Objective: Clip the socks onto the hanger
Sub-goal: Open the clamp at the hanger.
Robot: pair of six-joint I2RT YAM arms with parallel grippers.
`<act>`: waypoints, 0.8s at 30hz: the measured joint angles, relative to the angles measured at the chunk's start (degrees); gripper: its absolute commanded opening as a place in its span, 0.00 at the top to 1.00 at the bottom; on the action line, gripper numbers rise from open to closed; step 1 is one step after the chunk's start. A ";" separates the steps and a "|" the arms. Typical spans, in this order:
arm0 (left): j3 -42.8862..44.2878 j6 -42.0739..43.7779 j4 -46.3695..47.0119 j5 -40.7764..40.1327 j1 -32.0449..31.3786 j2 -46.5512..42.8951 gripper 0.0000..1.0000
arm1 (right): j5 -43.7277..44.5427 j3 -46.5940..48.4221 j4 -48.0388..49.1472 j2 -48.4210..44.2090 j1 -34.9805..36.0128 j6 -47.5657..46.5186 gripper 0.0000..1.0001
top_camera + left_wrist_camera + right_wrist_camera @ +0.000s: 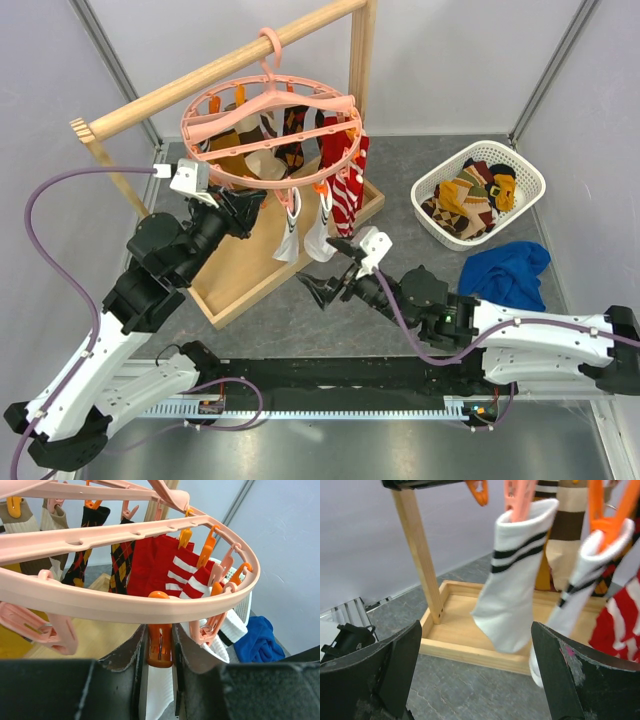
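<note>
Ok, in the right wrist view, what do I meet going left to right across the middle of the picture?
Wooden post → white sock with black stripes → second white striped sock → red-and-white sock.

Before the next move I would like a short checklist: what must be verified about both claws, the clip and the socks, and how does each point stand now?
1. Left claw shut on orange clip: ok.
2. Clip mouth spread open: cannot tell, hidden from view.
3. Right claw carrying a sock: not ok, open and empty.
4. Socks available in basket: ok.
5. Hanger hooked on wooden rail: ok.
</note>
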 measured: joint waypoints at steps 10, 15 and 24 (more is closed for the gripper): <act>-2.60 0.00 0.81 -0.04 0.00 -1.86 0.94 | -9.73 9.14 7.32 13.14 -0.83 -3.63 0.02; -2.69 -0.02 0.83 -0.02 0.00 -2.32 0.94 | -14.40 13.29 9.46 18.16 -2.67 -4.52 0.05; -2.78 -3.21 0.92 -0.07 0.00 -3.08 0.90 | -19.19 14.64 11.82 21.84 -10.54 -4.26 0.13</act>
